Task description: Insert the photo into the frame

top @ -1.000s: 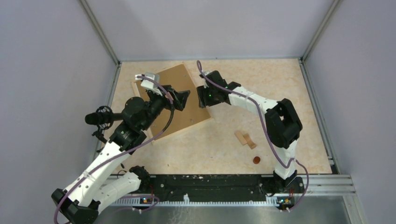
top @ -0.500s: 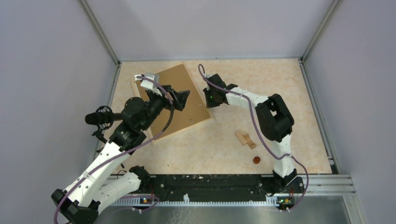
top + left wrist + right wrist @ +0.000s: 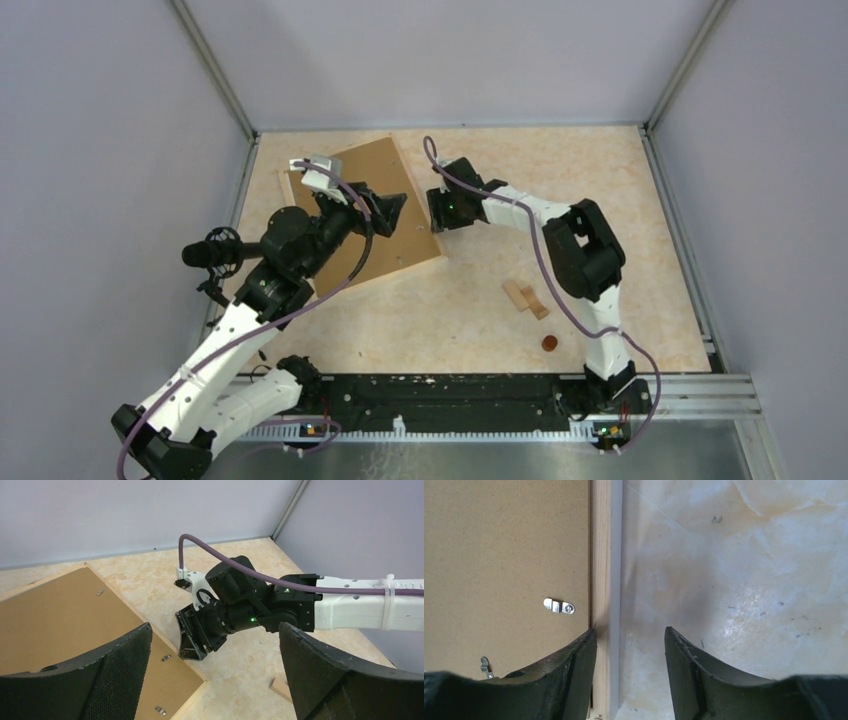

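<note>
- Since a second ago, the right tool (image 3: 437, 222) has come down at the frame's (image 3: 400, 268) right side, and the frame has slid slightly left.
- Right tool: fingers apart, astride that slat. I cannot tell if they touch it.
- Left tool (image 3: 392, 212): wide apart, empty, above the photo (image 3: 385, 165), which lies back-up inside the frame near the desk's (image 3: 600, 200) far-left corner.

There is one photo (image 3: 385, 185), showing its brown board back, and one pale wooden frame (image 3: 600, 570). Three small metal clips (image 3: 165, 657) are countable in the left wrist view. On the bench (image 3: 600, 180): two small wooden blocks (image 3: 523, 297) and one brown disc (image 3: 548, 343). There are two arms (image 3: 230, 330), each with one of the two purple cables (image 3: 545, 270).
</note>
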Available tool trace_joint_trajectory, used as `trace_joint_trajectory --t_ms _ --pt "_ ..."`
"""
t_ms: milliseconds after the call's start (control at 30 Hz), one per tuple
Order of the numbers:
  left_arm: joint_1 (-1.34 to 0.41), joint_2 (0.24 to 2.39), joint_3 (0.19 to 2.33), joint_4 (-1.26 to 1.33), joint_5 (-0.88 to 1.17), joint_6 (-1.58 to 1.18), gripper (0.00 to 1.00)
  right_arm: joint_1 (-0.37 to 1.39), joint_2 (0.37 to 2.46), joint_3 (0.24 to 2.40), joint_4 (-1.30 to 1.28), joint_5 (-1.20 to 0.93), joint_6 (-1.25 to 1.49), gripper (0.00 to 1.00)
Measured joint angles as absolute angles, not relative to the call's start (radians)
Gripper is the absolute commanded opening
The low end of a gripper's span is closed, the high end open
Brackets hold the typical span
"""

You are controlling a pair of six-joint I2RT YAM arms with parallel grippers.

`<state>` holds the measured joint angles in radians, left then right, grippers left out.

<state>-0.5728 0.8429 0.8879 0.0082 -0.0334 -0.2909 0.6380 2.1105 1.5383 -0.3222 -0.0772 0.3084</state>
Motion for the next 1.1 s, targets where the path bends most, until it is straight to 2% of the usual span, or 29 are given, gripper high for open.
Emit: trace_joint_trajectory --t_ms 100,167,300,600,733,833,967,1100 --pt "-0.57 0.843 0.888 0.008 -0.029 -0.294 0.99 0.643 2.149 1.617 -0.399 -0.057 0.307 0.51" --pt "-0.57 0.843 0.888 0.008 -0.024 -0.294 0.99 0.655 2.211 1.75 -0.519 -0.004 0.307 0.49" --pt "-0.57 0.843 0.888 0.008 -0.018 -0.296 0.99 0.682 2.228 1.794 -0.575 0.075 0.328 0.49" --pt "-0.567 0.896 0.888 0.008 0.02 -0.319 0.99 0.685 2.062 1.523 -0.545 0.19 0.378 0.48" --pt "-0.564 0.955 0.888 0.002 0.029 -0.343 0.99 0.65 1.954 1.359 -0.556 0.2 0.37 0.51" --pt "-0.564 1.0 0.891 -0.026 0.025 -0.363 0.99 0.62 1.887 1.257 -0.536 0.141 0.369 0.58" --pt "-0.564 1.028 0.904 -0.075 -0.002 -0.38 0.99 0.599 1.821 1.188 -0.388 -0.014 0.406 0.65" --pt "-0.564 1.025 0.941 -0.117 -0.031 -0.391 0.99 0.616 1.826 1.188 -0.208 -0.133 0.454 0.66"
